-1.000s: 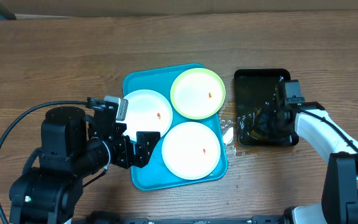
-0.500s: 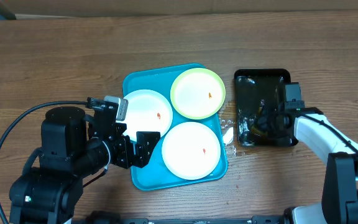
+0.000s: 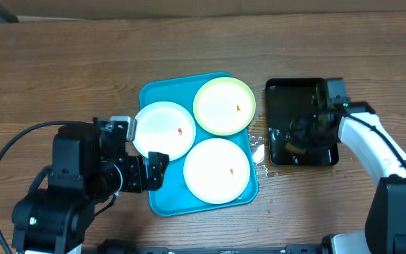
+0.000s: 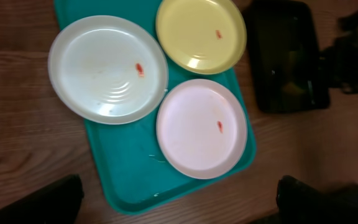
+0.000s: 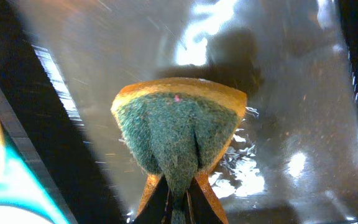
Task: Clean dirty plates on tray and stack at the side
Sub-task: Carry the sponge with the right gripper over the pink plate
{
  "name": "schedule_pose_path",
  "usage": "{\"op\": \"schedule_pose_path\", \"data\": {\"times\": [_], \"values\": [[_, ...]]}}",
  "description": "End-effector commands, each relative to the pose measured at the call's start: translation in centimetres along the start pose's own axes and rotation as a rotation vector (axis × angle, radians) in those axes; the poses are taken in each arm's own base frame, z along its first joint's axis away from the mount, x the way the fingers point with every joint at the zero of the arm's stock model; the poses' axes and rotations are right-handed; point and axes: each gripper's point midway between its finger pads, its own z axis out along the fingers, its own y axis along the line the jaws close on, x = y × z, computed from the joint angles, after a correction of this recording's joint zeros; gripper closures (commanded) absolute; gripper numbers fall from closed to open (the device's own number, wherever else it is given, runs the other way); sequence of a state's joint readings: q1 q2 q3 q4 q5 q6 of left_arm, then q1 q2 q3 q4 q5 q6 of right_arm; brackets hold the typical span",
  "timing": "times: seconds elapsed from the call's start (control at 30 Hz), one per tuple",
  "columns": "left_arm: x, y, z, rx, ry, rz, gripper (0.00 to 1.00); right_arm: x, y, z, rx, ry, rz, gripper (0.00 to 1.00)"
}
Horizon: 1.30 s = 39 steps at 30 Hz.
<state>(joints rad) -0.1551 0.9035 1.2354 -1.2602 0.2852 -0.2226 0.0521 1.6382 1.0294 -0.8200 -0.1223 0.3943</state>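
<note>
The turquoise tray [image 3: 162, 194] holds three plates, each with an orange-red speck: a white one [image 3: 164, 130] at the left, a lime-green one [image 3: 224, 106] at the back, and a white one [image 3: 217, 169] at the front. My left gripper [image 3: 141, 149] hovers open over the tray's left front corner. Its view shows the tray [image 4: 129, 174] and all three plates from above, with nothing between the fingers. My right gripper [image 3: 303, 140] is over the black tray [image 3: 298, 95], shut on a green and yellow sponge [image 5: 179, 134] held above wet black plastic.
The black tray holds a shiny film of water and stands right of the turquoise tray. A small wet patch [image 3: 258, 150] lies on the wooden table between the two trays. A black cable [image 3: 9, 159] loops at the left of my left arm.
My left arm has drawn back a little toward the front left, still open. My right arm has shifted toward the far side of the black tray with the sponge.
</note>
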Motion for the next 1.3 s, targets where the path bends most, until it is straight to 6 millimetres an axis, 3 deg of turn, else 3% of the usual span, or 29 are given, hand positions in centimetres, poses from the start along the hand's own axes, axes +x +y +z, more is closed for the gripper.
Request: {"op": "schedule_pose_path", "data": {"times": [0.0,0.1,0.17,0.2,0.23,0.3,0.37,0.53,0.63,0.83,1.03,1.17,1.27], "values": [[-0.6,2.4,0.6,-0.133,0.0,-0.084,0.1,-1.8,3.0,-4.2,-0.108,-0.083,-0.124,0.96],[-0.7,1.9,1.4,-0.098,0.032,-0.09,0.15,-1.4,4.3,-6.0,-0.15,-0.104,-0.164,0.96],[-0.3,0.9,2.2,-0.039,0.085,-0.099,0.0,-0.6,5.9,-7.6,-0.207,-0.127,-0.212,0.96],[0.2,0.6,2.7,-0.016,0.12,-0.108,0.0,0.0,6.8,-8.2,-0.241,-0.129,-0.254,0.96],[0.7,0.6,3.1,-0.01,0.151,-0.118,0.04,0.5,7.5,-8.7,-0.268,-0.128,-0.285,0.96],[2.1,1.3,4.2,-0.03,0.222,-0.141,0.23,1.9,9.0,-9.5,-0.324,-0.115,-0.347,0.96],[3.6,1.9,5.6,-0.04,0.29,-0.164,0.26,3.5,10.5,-9.9,-0.362,-0.092,-0.402,0.96],[7.2,1.6,8.9,0.057,0.424,-0.21,0.27,9.1,13.6,-9.3,-0.398,0.033,-0.536,0.96],[9.1,1.5,10.9,0.106,0.466,-0.202,0.33,12.0,14.3,-8.3,-0.352,0.1,-0.51,0.96],[11.8,1.7,15.2,0.113,0.488,-0.157,0.64,13.9,15.0,-6.8,-0.27,0.141,-0.387,0.96],[13.0,4.8,18.5,-0.095,0.494,-0.164,0.56,14.8,15.2,-5.6,-0.246,0.181,-0.375,0.96],[13.1,5.1,19.7,-0.101,0.506,-0.169,0.49,15.1,15.4,-5.4,-0.246,0.191,-0.385,0.96],[12.9,4.8,20.9,-0.075,0.504,-0.172,0.5,15.3,15.6,-5.2,-0.237,0.194,-0.354,0.96]]}}
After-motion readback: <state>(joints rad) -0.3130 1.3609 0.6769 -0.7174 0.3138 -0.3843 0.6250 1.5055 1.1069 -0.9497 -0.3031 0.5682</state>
